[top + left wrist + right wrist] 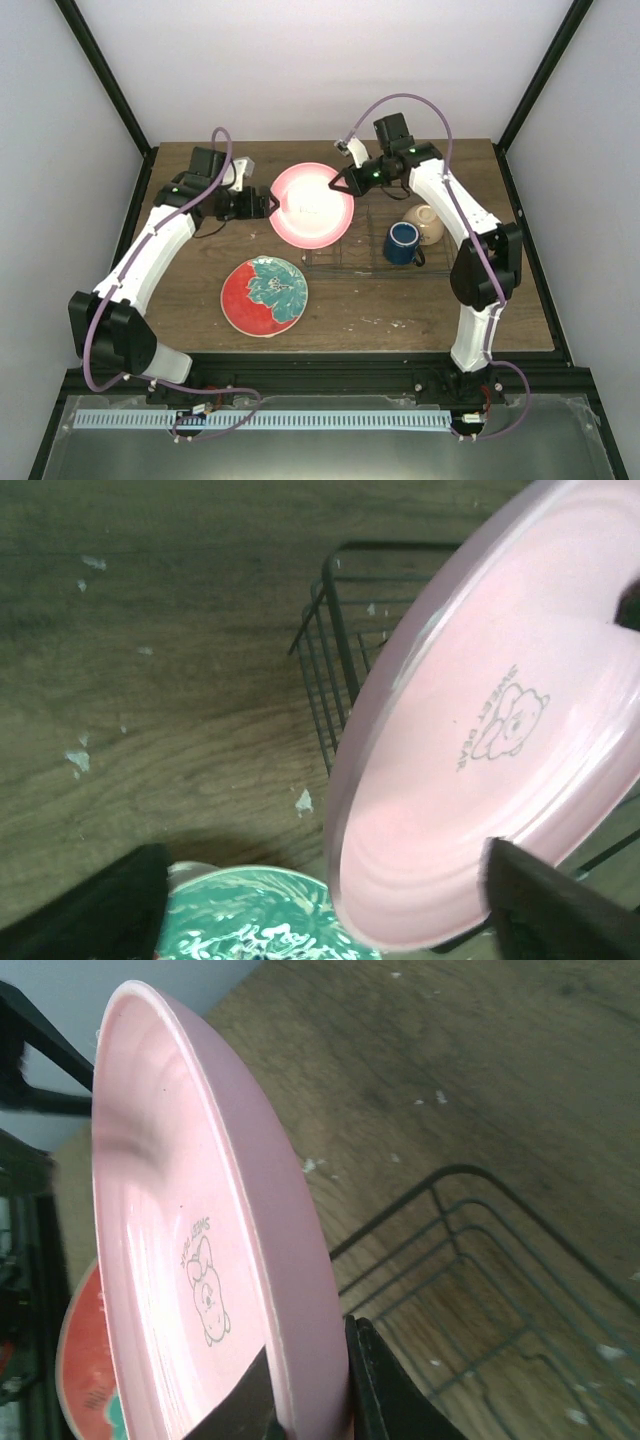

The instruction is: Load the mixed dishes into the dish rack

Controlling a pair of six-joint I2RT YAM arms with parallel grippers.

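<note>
The right tool [308, 1405] pinched the rim of the pink plate [312, 205], holding it tilted above the left end of the dish rack [350, 258] at centre frame. The left tool [268, 205] stood wide open beside the plate's left edge. The red plate [265, 295] lay on the bench [195, 300] at lower left. The mug [402, 243] and bowl [427, 224] sat in the rack's right end.

White-walled booth, wooden table [190, 300].
Plain walls [320, 70] and black corner posts [102, 70] enclose it; pale flecks dot the dark wood.
</note>
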